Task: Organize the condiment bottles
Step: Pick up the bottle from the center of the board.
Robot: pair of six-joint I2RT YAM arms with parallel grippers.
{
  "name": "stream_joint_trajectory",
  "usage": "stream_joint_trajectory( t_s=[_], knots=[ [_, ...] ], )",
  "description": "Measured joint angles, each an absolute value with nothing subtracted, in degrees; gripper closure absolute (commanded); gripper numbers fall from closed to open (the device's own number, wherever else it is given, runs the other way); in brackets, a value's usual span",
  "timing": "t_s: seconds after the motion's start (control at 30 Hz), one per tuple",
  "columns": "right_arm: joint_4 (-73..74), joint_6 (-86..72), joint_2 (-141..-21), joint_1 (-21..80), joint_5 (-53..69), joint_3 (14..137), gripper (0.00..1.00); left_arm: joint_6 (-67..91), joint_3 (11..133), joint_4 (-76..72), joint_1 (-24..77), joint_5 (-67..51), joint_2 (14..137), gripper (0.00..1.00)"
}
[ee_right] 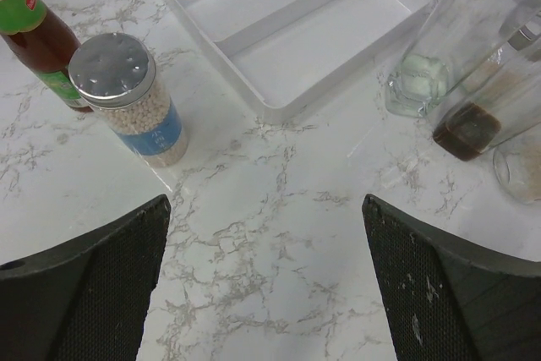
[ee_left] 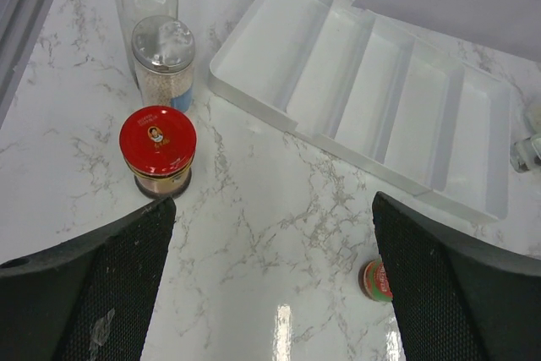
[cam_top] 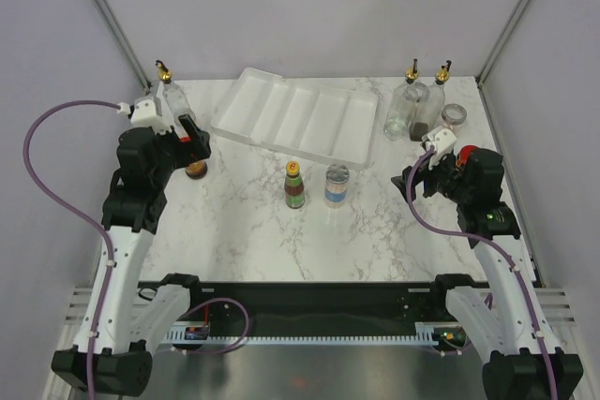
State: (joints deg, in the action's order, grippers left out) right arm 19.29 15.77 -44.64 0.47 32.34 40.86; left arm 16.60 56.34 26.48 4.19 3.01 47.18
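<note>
A white marble desk, walled in pale grey, carries the scattered condiment bottles. A white ridged tray lies at the back centre with nothing in its compartments.

At far left a gold-spouted cruet stands in the back corner. A silver-lidded spice jar is just in front of it, and a red-lidded jar stands nearer the arms. The left gripper hangs just short of that red-lidded jar, jaws spread wide and holding nothing.

In the middle, in front of the tray, an orange-capped sauce bottle stands near a blue-labelled spice jar, not touching it. At right a pair of cruets stands by the tray's right end. The right gripper hovers over bare desk between the blue-labelled spice jar and the cruets, fully open and empty.

The sorting looks barely begun, and the step in hand seems to be the approach to a first pick. Next, the left gripper would likely need to move forward, straddle the red-lidded jar, close on it and carry it upright to a compartment.
</note>
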Motion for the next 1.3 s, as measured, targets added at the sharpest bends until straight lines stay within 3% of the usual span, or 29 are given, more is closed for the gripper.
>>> stream_joint_trajectory(
  t_s=[0.57, 1.3],
  knots=[
    [21.61, 18.26, -42.92, 0.47, 32.91, 40.86, 0.02, 21.19, 66.5, 26.28, -3.81, 3.09, 71.11, 0.02],
    [22.52, 19.59, -43.22, 0.47, 34.0, 40.86, 0.02, 18.9, 74.11, 19.0, -4.8, 5.96, 91.94, 0.04]
  ],
)
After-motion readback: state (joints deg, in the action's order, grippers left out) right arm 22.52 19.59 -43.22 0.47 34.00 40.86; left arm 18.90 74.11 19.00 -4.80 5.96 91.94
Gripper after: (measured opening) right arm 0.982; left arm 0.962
